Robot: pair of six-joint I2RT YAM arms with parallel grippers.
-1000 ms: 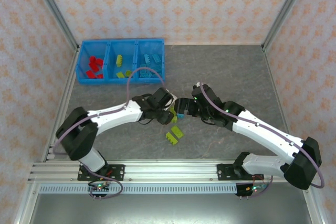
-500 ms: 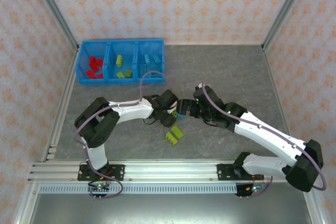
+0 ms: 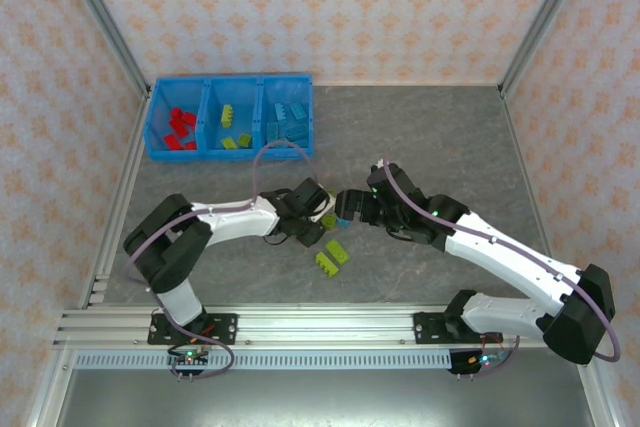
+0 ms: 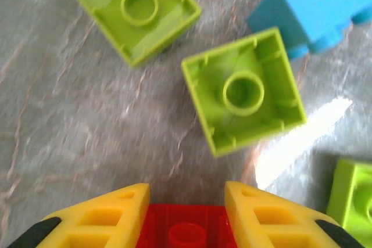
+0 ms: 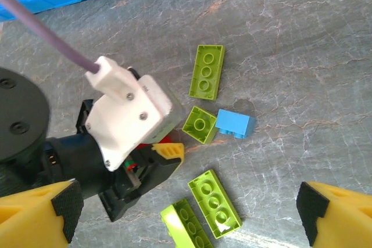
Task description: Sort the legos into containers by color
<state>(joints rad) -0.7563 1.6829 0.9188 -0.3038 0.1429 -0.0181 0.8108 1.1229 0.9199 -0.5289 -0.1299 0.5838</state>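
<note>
**A:** What are the left fingers [image 4: 99, 219] holding?

**B:** A red brick [image 4: 189, 230]. One yellow finger sits on each side, drawn in narrow against it. The bottom edge of the left wrist view cuts the brick off, so only a strip shows.

**A:** Where is that brick?

**B:** Mid-tabletop [image 3: 430, 137], well apart from the blue bin [image 3: 230, 154]. From above, the left wrist covers it. I cannot tell whether it touches the surface.

**A:** And the right fingers [image 5: 35, 216]?

**B:** Spread wide with nothing between them. Only their tips show, at the lower corners of the right wrist view.

**A:** Any loose bricks?

**B:** Just ahead of the red brick lies a square lime brick [image 4: 244, 91], hollow side up. A light blue brick [image 4: 325, 4] is just beside it, cropped at the top and right. A long lime brick [image 4: 131, 7] lies near them, cut by the top edge and also hollow side up. A lime corner [image 4: 351, 201] at the right edge is too cropped to say more. The right wrist view shows a pair of long lime bricks [image 5: 216, 203] side by side, the nearer one cut off.

**A:** What is in the bin?

**B:** There are red pieces [image 3: 180, 129] in the left compartment, lime pieces [image 3: 232, 129] in the middle and light blue pieces [image 3: 285, 122] in the right. They are too small to count.
</note>
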